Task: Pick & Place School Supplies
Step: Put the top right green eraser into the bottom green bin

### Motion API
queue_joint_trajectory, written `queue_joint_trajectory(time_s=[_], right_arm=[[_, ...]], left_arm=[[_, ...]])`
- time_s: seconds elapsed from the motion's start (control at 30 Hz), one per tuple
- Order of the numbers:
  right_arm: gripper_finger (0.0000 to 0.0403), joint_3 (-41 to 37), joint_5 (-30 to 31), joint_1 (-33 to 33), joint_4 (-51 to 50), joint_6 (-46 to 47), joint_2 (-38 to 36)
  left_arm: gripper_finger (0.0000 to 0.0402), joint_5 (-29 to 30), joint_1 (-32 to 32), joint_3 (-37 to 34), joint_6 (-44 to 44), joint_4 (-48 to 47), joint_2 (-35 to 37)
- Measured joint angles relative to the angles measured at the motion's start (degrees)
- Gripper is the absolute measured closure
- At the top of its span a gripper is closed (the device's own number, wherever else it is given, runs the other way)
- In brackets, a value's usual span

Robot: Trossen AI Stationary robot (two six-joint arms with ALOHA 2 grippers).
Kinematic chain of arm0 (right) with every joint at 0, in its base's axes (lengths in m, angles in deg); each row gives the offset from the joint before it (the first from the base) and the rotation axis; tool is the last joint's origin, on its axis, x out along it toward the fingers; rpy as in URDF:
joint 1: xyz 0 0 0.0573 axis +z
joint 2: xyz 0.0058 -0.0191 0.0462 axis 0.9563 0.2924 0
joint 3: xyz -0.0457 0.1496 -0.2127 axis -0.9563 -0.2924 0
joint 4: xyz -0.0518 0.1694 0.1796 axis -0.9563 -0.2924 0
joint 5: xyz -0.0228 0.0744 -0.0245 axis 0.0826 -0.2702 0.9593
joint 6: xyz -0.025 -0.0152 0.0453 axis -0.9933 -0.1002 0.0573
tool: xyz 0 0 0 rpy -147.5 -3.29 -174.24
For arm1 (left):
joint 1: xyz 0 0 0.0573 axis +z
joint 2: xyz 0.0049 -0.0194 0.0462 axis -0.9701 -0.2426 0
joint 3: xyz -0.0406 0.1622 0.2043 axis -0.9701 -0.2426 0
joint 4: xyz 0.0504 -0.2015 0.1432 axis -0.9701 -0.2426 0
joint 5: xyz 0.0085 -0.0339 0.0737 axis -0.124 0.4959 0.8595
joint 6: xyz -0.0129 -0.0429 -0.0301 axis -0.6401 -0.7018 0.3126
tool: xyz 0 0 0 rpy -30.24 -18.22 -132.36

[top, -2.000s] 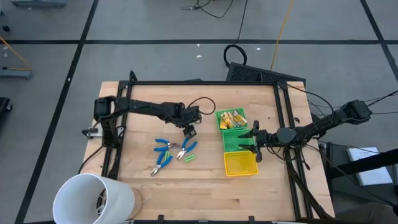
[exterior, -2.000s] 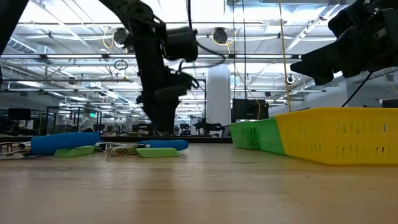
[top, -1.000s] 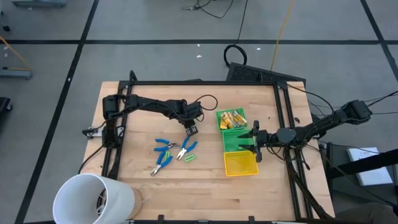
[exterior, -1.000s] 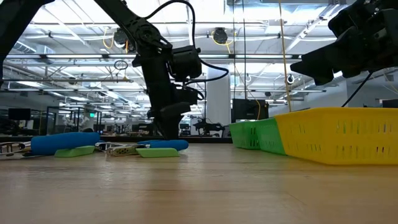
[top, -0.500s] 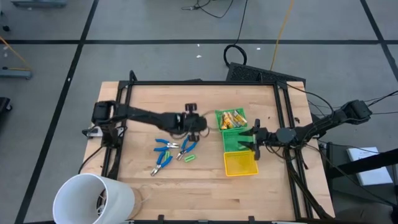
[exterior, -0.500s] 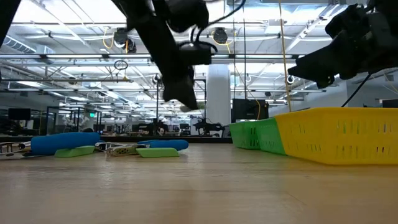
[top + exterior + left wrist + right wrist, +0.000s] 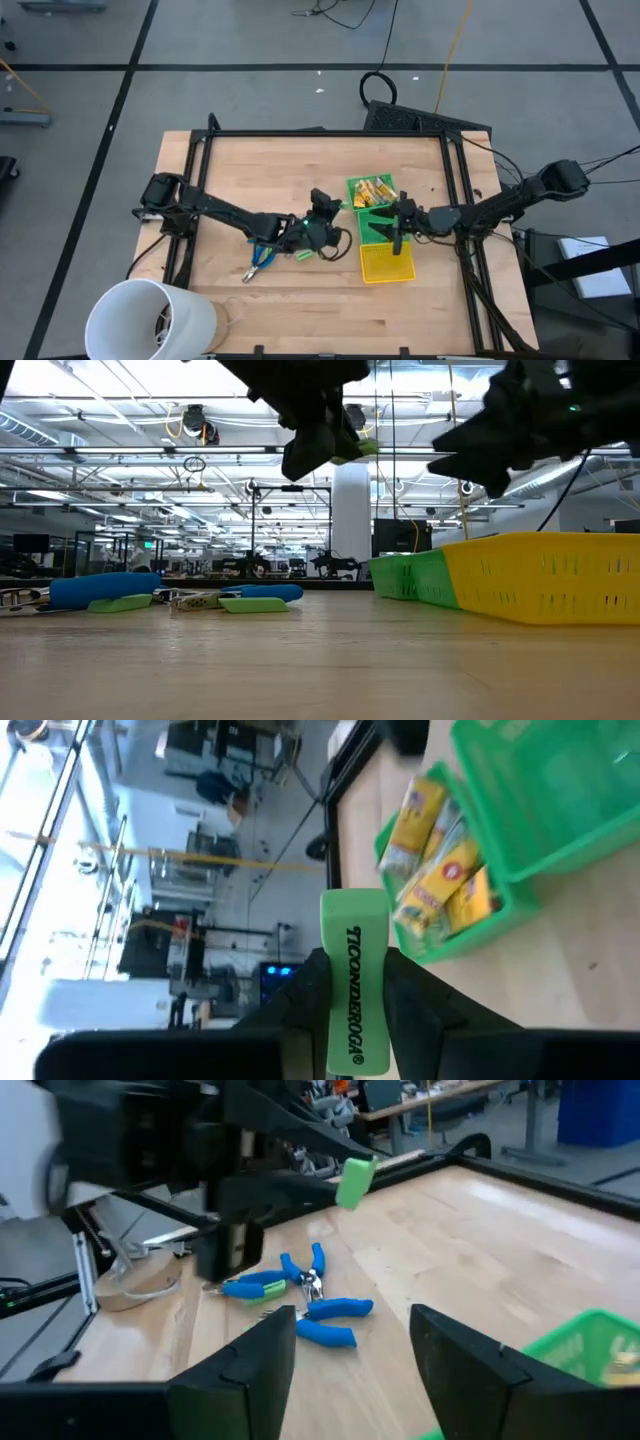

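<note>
A bright-green piece (image 7: 356, 982), printed with dark lettering, is clamped between the two fingers of the left gripper (image 7: 355, 995) and stands out past their tips, lifted clear of the wood, so this reads as the carrying step. Beyond the fingertips lies the green bin (image 7: 545, 810), whose near compartment already holds yellow-tan wrapped blocks (image 7: 440, 870); the next move probably calls for handing the piece over to the right gripper, though which compartment is meant for it cannot be told. More green pieces (image 7: 118, 603) and the blue-handled pliers (image 7: 300, 1295) lie on the table, awaiting their turn. The right gripper (image 7: 350, 1345) hangs over the bins with its fingers spread and nothing between them. From above, the left arm covers part of the pliers.
</note>
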Motion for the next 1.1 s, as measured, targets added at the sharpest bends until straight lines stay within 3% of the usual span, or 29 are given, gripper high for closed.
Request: queue_joint_trajectory(time_s=[0.23,0.47,0.73,1.1], right_arm=[[0.0167,6.82,-0.22,-2.26,9.3,1.39,12.74],[0.0162,12.29,-5.53,-5.71,13.31,2.17,20.27],[0.0194,15.17,-8.96,-7.72,13.93,2.69,23.32],[0.0286,15.15,-9.11,-8.24,14.65,1.62,23.32]], left_arm=[[0.0325,0.38,-1.33,0.0,-0.22,0.31,0.0],[0.0331,0.25,-1.48,0.0,-0.2,0.06,0.0],[0.0325,0.66,-1.47,0.0,-0.2,0.01,0.0],[0.0324,0.71,-1.53,0.02,-0.25,-0.13,0.09]])
